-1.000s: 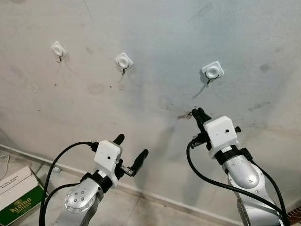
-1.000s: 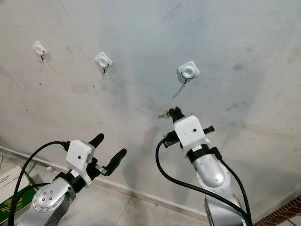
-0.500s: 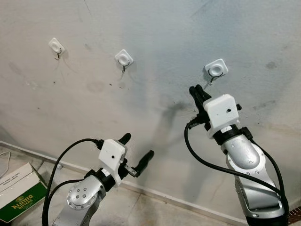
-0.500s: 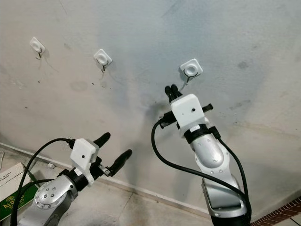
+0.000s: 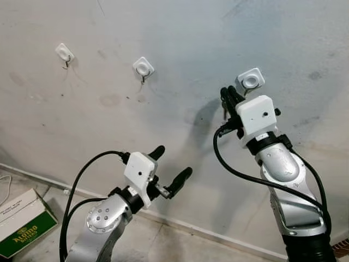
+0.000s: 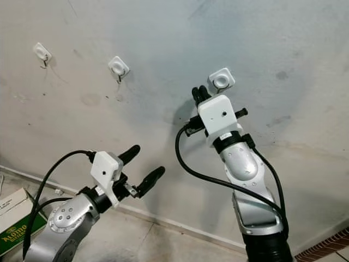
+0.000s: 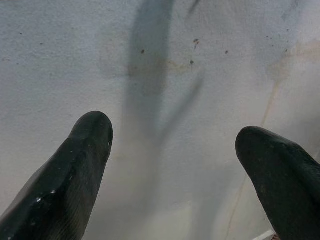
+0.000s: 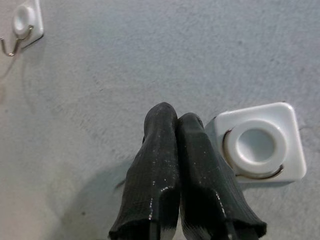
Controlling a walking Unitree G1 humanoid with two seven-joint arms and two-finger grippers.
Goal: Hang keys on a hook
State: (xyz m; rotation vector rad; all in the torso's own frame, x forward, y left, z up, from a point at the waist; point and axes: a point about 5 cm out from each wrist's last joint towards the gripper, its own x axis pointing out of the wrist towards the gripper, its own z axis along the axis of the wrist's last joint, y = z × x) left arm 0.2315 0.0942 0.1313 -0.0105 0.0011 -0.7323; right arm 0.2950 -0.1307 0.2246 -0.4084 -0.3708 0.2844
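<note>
Three white square hooks are stuck on the grey wall: left hook (image 5: 64, 53), middle hook (image 5: 143, 66), right hook (image 5: 250, 80). My right gripper (image 5: 228, 91) is raised against the wall, its tips just left of and slightly below the right hook. In the right wrist view its fingers (image 8: 170, 150) are pressed shut, with the right hook's plate (image 8: 260, 145) close beside them. A thin dark bit of the keys (image 5: 224, 111) hangs under the fingers; the rest is hidden. My left gripper (image 5: 173, 161) is held low before the wall, open and holding nothing.
A green and white box (image 5: 24, 226) lies on the floor at the lower left. A baseboard (image 5: 207, 234) runs along the foot of the wall. Brick edging (image 6: 327, 251) shows at the lower right corner.
My right gripper has risen from well below the right hook to just beside it, staying shut. The left arm has shifted a little to the right and up, still open.
</note>
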